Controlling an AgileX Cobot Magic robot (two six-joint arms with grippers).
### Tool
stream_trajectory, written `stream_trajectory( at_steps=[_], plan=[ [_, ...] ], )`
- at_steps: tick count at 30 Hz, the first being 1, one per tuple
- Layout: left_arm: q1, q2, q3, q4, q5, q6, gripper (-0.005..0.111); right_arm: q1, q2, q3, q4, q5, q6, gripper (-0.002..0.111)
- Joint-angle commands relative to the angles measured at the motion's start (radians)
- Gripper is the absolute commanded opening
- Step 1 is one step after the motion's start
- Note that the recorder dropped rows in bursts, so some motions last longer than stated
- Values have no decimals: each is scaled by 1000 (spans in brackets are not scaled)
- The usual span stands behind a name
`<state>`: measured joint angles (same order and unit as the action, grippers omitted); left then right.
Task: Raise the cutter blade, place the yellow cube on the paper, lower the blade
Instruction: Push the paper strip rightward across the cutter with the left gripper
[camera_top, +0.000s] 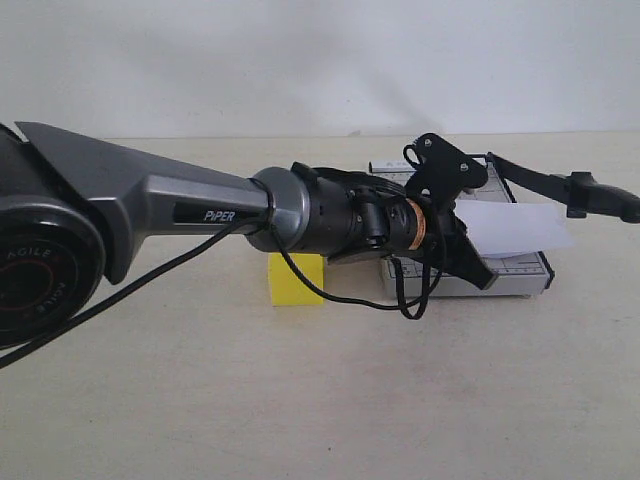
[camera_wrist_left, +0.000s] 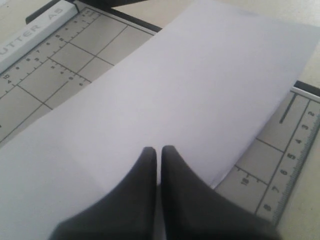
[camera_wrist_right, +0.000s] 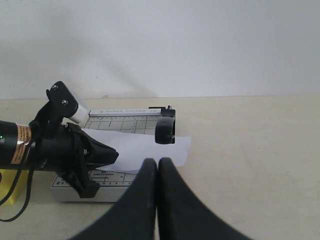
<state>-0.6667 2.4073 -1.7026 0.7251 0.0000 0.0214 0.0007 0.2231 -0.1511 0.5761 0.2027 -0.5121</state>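
Yellow plain cube (camera_top: 297, 280) lies off the white paper sheet (camera_wrist_left: 190, 90); left gripper (camera_wrist_left: 159, 150), closed like right gripper (camera_wrist_right: 158, 162), should open and straddle it squarely.

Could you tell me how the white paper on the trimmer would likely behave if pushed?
The paper is one thin loose sheet, so it will probably slide on the smooth trimmer base rather than resist. One end overhangs the base unsupported, so it likely bends or buckles if pushed edge-on.
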Motion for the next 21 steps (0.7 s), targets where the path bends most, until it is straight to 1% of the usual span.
stream_trajectory(
  at_steps=[1, 5, 8, 17, 21],
  plan=[
    [-9, 25, -33, -11, 34, -27, 4, -1, -4, 2, -5, -4, -3, 0],
    [-9, 27, -65, -11, 41, -27, 4, -1, -4, 2, -5, -4, -3, 0],
    [-9, 27, -82, -11, 75, -27, 4, -1, -4, 2, -5, -4, -3, 0],
    [-17, -1, -84, -11, 89, -27, 4, -1, -4, 2, -5, -4, -3, 0],
    [-23, -46, -84, -11, 149, -27, 4, -1, -4, 2, -5, -4, -3, 0]
  ],
)
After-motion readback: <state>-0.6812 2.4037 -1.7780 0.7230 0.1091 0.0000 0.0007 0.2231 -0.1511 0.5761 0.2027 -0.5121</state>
